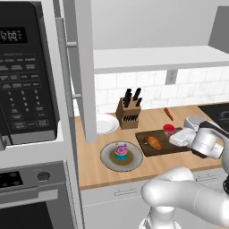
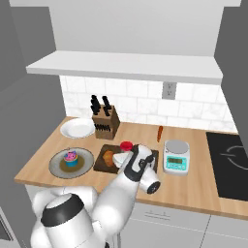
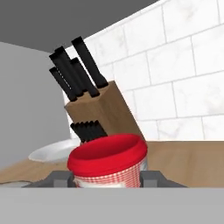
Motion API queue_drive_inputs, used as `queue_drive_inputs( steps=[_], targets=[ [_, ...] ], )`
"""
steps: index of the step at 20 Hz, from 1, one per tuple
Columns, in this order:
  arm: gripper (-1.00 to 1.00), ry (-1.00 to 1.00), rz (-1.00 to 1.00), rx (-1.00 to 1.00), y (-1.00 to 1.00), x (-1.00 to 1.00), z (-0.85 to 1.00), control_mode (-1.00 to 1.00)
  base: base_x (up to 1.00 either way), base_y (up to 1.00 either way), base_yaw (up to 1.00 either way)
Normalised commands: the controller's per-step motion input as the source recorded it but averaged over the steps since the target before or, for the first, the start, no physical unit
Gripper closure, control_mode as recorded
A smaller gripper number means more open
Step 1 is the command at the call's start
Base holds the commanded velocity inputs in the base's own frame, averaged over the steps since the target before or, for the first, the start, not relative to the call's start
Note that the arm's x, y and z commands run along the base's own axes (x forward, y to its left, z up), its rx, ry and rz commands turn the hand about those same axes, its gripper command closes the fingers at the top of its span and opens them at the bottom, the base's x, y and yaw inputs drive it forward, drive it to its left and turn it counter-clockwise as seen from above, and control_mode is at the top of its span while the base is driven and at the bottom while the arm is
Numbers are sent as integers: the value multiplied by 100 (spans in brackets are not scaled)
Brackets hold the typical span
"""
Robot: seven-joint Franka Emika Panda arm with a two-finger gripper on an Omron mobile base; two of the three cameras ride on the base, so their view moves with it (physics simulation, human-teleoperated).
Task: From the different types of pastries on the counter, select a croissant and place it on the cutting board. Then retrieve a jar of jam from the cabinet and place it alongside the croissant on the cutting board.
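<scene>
Left to right on the table [image 2: 193, 186]: white plate [image 2: 77, 128] at 9 o'clock; grey plate [image 2: 57, 168] with the cupcake [image 2: 71, 158] at 7 o'clock from the knife block [image 2: 105, 124].

Cutting board [image 2: 99, 163] sits centre, croissant [image 2: 109, 157] lying on its left half.

Jar of jam [image 3: 109, 162] is at the board's far edge, about 1 o'clock from the croissant, close but apart. Can't tell if it touches the board or hangs just above.

Gripper [image 2: 129, 156] is at the jar. In the hand view the 2 fingers bracket the jar low on either side, tight against it, so I judge it clenched on the jar, upright.

Carrot [image 2: 160, 133] and scale [image 2: 176, 156] sit to the right, 2 to 3 o'clock from the board.

Handling: jar likely rigid, smooth, a bit slippery, breakable if dropped. Grip on the straight body below the lid rim, not the lid. Croissant is soft and flaky, so keep clear of it when setting down.
</scene>
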Motion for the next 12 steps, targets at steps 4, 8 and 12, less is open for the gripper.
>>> queue_drive_inputs(
  steps=[4,8,12],
  targets=[
    [100,-1,1,7,-42,42,-16,-100,0,0,0],
    [100,-14,5,0,-61,-1,-38,-100,0,0,0],
    [100,-24,10,0,-51,-29,-63,-100,0,0,0]
  ],
)
